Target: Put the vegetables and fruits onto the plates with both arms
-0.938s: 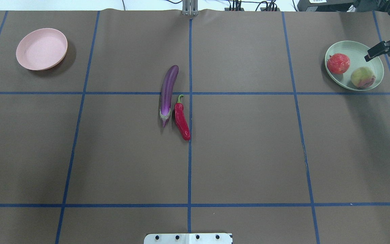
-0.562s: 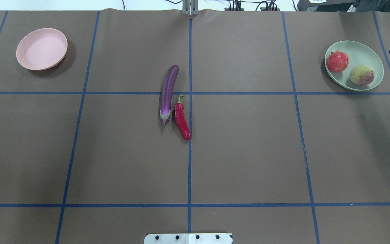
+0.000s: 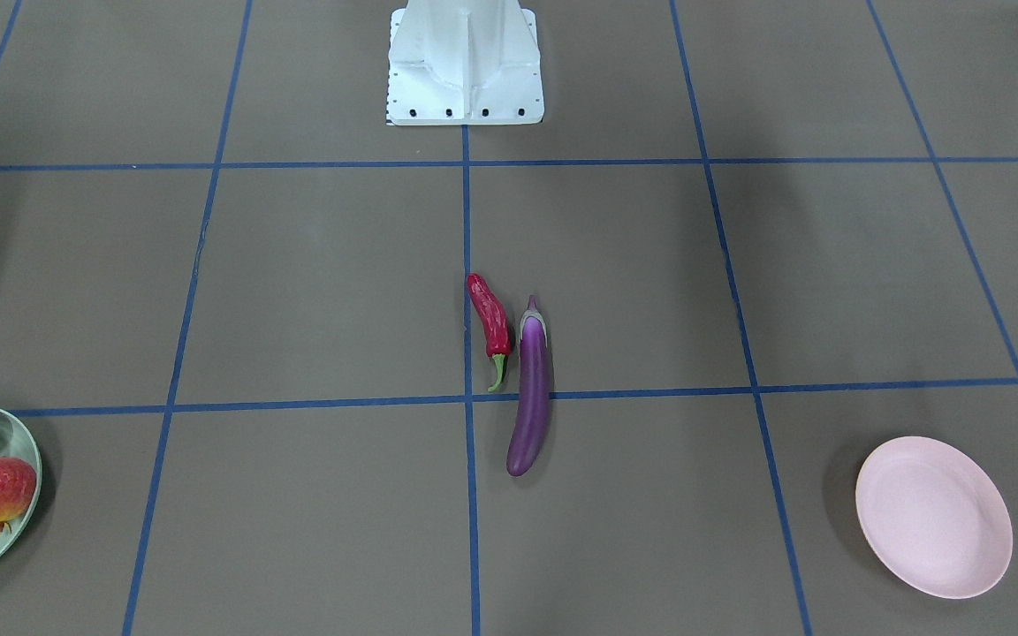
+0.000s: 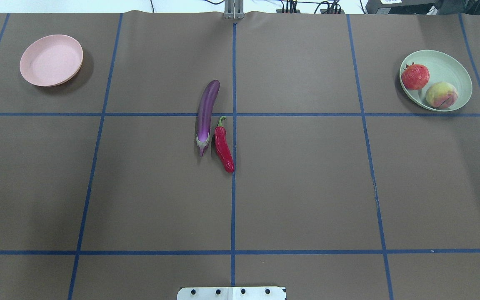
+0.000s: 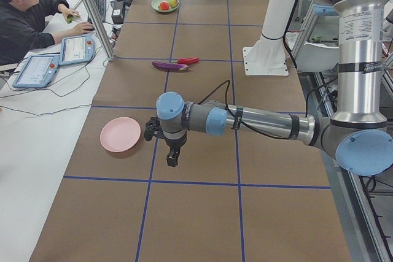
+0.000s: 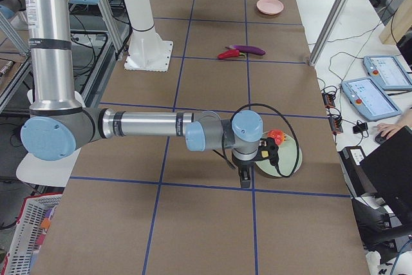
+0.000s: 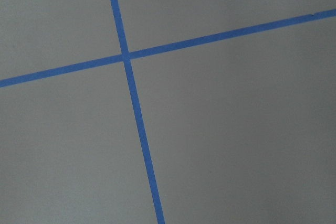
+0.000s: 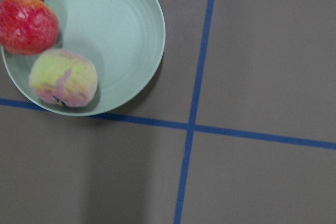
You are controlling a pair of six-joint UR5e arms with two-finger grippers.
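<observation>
Two fruits, pomegranate (image 4: pixel 415 76) and peach (image 4: pixel 441 95), sat on green plate (image 4: pixel 448 62). Eggplant (image 4: pixel 206 110) and chili (image 4: pixel 223 146) lay side by side mid-table; pink plate (image 4: pixel 51 60) held nothing. Vegetable step judged next: my left gripper (image 5: pixel 172 157) needed reach to centre. Jaw state, left gripper and right gripper (image 6: pixel 244 177): could not tell.

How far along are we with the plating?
Done: pomegranate and peach sit on the green plate. In hand: nothing appears held; the left claw hangs near the pink plate, the right claw beside the green one. To do: eggplant and chili lie side by side on the table; the pink plate holds nothing.
</observation>
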